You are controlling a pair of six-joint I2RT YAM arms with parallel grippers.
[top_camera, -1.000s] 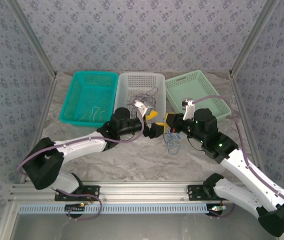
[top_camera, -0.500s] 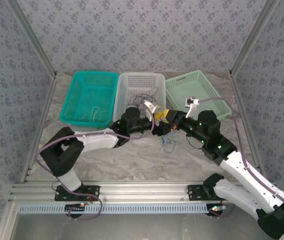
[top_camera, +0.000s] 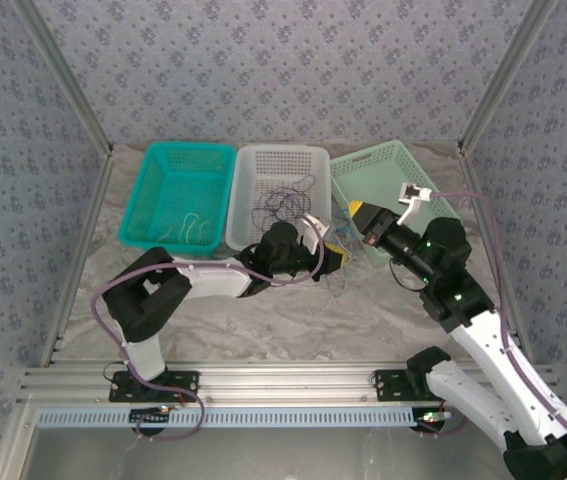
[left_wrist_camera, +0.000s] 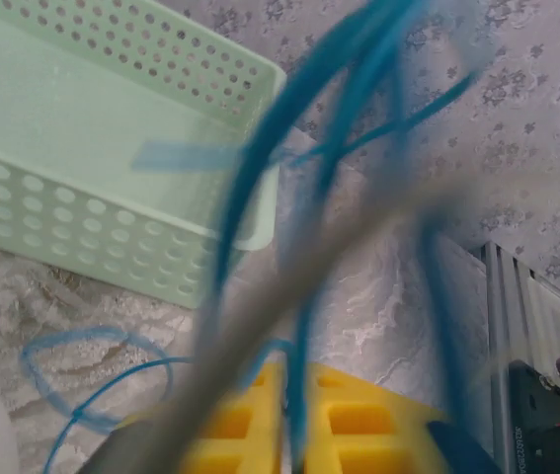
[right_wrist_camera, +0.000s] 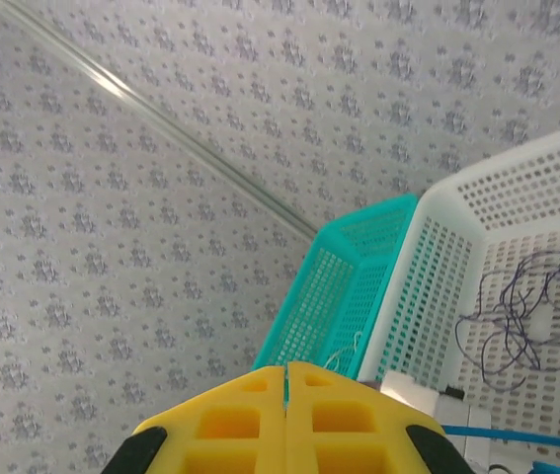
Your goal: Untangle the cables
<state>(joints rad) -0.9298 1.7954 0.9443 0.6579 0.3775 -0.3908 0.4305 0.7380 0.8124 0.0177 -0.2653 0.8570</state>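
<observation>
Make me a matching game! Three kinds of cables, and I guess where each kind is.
Cables:
1. blue cables
2. dark cables
3. pale cables

Places:
A. in the white basket
B. in the teal basket
C. in the left tool

Pairs: 1-C, 2-A, 3-B
</observation>
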